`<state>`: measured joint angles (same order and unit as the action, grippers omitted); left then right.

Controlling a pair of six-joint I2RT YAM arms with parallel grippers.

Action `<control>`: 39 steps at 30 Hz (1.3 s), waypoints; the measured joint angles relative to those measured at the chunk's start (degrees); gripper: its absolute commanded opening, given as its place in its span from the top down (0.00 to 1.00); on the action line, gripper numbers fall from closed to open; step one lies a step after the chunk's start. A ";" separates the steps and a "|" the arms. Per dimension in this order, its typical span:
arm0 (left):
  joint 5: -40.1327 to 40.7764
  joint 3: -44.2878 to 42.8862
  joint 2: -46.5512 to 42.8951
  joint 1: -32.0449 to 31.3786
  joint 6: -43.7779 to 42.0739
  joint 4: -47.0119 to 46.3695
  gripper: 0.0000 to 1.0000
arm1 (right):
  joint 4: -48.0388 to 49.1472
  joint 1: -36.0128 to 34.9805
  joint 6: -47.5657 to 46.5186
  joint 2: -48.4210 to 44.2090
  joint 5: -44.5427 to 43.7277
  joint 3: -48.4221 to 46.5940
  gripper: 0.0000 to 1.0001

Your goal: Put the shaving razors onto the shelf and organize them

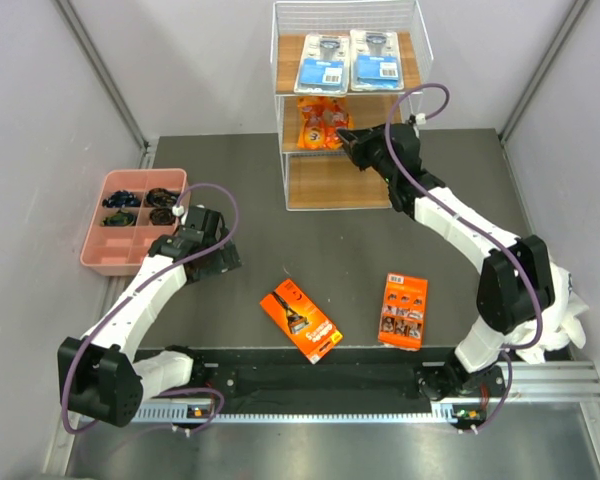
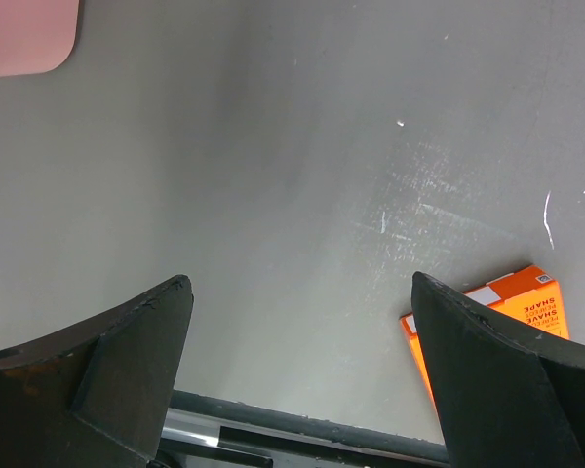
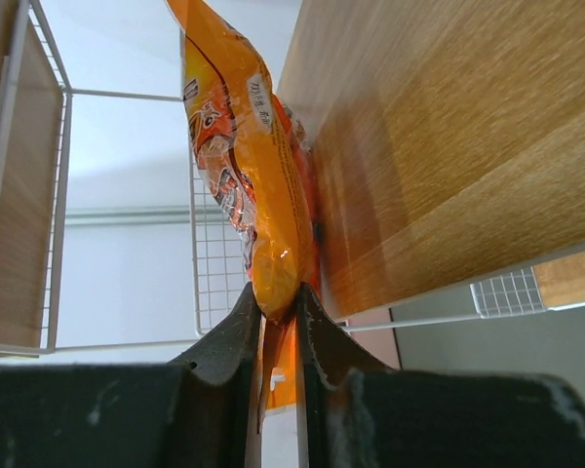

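Observation:
The white wire shelf [image 1: 280,120] stands at the far middle. Two clear-and-blue blister cards [image 1: 322,60] [image 1: 374,58] lie on its top board. Two small orange pouches [image 1: 318,122] are at the middle board. My right gripper [image 1: 346,139] is shut on an orange pouch [image 3: 244,185], holding it on edge against the wooden board [image 3: 448,146]. The long orange-black box [image 1: 300,320] and the orange card [image 1: 403,311] lie on the table in front. My left gripper [image 1: 220,262] is open and empty above the table; the box corner [image 2: 526,300] shows beside its right finger.
A pink compartment tray [image 1: 98,250] with small dark items sits at the left; its corner shows in the left wrist view [image 2: 24,34]. The shelf's bottom board [image 1: 335,185] is bare. A black rail [image 1: 320,385] runs along the near edge.

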<state>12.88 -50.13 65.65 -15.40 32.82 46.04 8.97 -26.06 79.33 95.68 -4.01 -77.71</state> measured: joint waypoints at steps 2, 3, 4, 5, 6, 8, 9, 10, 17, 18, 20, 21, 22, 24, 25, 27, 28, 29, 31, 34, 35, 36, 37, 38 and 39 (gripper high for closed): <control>-0.02 0.00 0.00 0.00 0.00 -0.02 0.02 | -0.28 0.00 0.02 0.09 0.00 -0.04 0.82; -0.02 0.00 0.00 0.00 0.00 -0.02 0.02 | -0.70 0.00 0.02 0.09 0.00 -0.04 0.79; -0.02 0.00 0.00 0.00 0.00 -0.02 0.02 | -1.05 0.00 0.17 0.09 0.00 -0.04 0.78; -0.02 0.00 0.00 0.00 0.00 -0.02 0.02 | -1.42 0.00 0.31 0.09 0.00 -0.04 0.76; -0.02 0.00 0.00 0.00 0.00 -0.02 0.02 | -1.75 0.00 0.42 0.09 0.02 -0.04 0.73; -0.02 0.00 0.00 0.00 0.00 -0.09 0.02 | -1.95 0.00 0.48 0.09 0.04 -0.02 0.70; -0.02 0.00 0.00 0.00 0.00 -0.11 0.02 | -1.97 0.00 0.52 0.09 0.04 -0.02 0.67; -0.02 0.00 -0.02 0.00 0.00 -0.13 0.02 | -1.97 0.00 0.70 0.09 0.07 0.00 0.66; -0.02 0.20 -0.28 0.00 0.00 -0.31 0.02 | -1.97 0.00 0.94 0.09 0.17 0.04 0.49; -0.04 0.22 -0.28 0.00 0.00 -0.37 0.02 | -1.97 0.00 0.94 0.09 0.20 0.04 0.44; -0.02 0.22 -0.28 0.00 0.00 -0.44 0.02 | -1.81 0.00 1.18 0.09 0.28 0.04 0.35; -0.04 0.22 -0.28 0.00 0.00 -0.48 0.02 | -1.53 0.00 1.31 0.04 0.39 0.04 0.32; -0.04 0.22 -0.28 0.00 0.00 -0.55 0.02 | -1.36 0.00 1.51 -0.04 0.50 0.07 0.29; -0.04 0.22 -0.35 0.00 0.00 -0.61 0.02 | -1.05 0.00 1.53 -0.44 0.74 0.15 0.21; -0.07 0.22 -0.42 0.00 0.00 -0.61 0.02 | -0.98 0.00 1.49 -0.74 0.87 0.35 0.19; -0.07 0.22 -0.63 0.00 0.00 -0.61 0.02 | -0.94 0.00 1.51 -1.36 1.07 0.72 0.11; -0.07 0.22 -0.68 0.00 0.00 -0.61 0.02 | -1.33 0.00 1.42 -1.70 1.14 0.92 0.09; -0.09 0.22 -0.76 0.00 0.00 -0.61 0.02 | -1.73 0.00 1.22 -1.97 1.14 1.16 0.07; -0.11 0.22 -0.87 0.00 0.00 -0.63 0.02 | -3.02 0.00 0.46 -2.03 1.16 1.22 0.02; -0.24 0.22 -1.03 0.00 0.02 -0.61 0.02 | -5.27 -0.02 -0.72 -2.05 1.36 1.22 0.01; -0.26 0.24 -1.05 0.00 0.02 -0.63 0.02 | -5.86 -0.02 -0.98 -2.10 1.36 1.31 0.01; -0.26 0.22 -1.05 0.00 0.02 -0.63 0.02 | -5.97 -0.02 -1.27 -2.27 1.40 1.64 0.01; -0.26 0.24 -1.05 0.00 0.02 -0.63 0.02 | -6.16 -0.04 -1.46 -2.64 1.53 2.16 0.01; -0.26 0.24 -1.05 0.00 0.02 -0.63 0.02 | -6.45 -0.07 -1.66 -3.02 1.57 2.82 0.01; -0.26 0.24 -1.05 0.00 0.02 -0.63 0.02 | -6.69 -0.07 -1.81 -3.48 1.70 3.54 0.01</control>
<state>12.62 -49.89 64.60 -15.40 32.84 45.41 2.28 -26.13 77.52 92.20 -2.31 -74.17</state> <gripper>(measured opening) 0.982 0.986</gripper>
